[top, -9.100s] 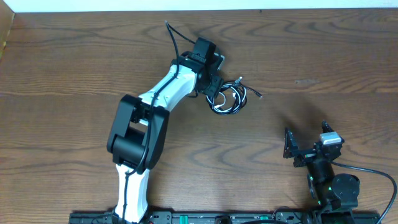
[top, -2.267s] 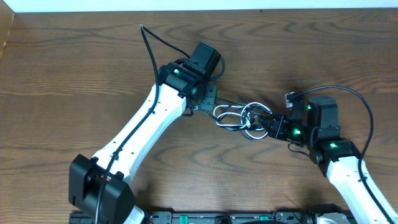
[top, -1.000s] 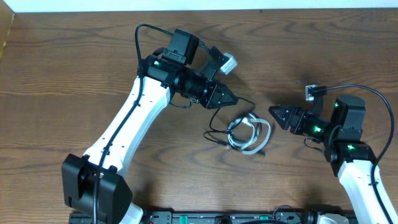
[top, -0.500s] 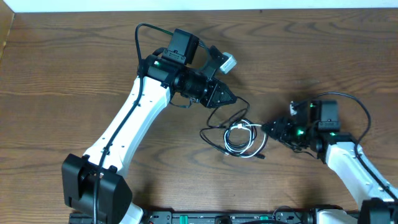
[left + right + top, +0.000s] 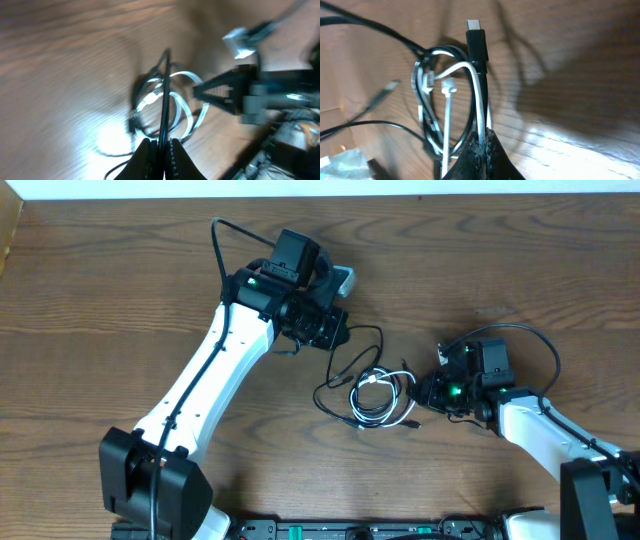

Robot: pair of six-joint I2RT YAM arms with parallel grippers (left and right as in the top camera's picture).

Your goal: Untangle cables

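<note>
Pulling the tangle apart now: left hand (image 5: 161,146) pinched shut on the black cable (image 5: 164,95), right hand (image 5: 482,142) clamped on the white cable (image 5: 447,120) loops, bundle lying mid-counter (image 5: 520,270) between them. Next up, probably spreading my hands slowly so the loops slip instead of cinching.

The left arm (image 5: 215,370) and right arm (image 5: 540,430) reach inward, left pincer (image 5: 335,330) and right pincer (image 5: 425,392) pinched closed.
</note>
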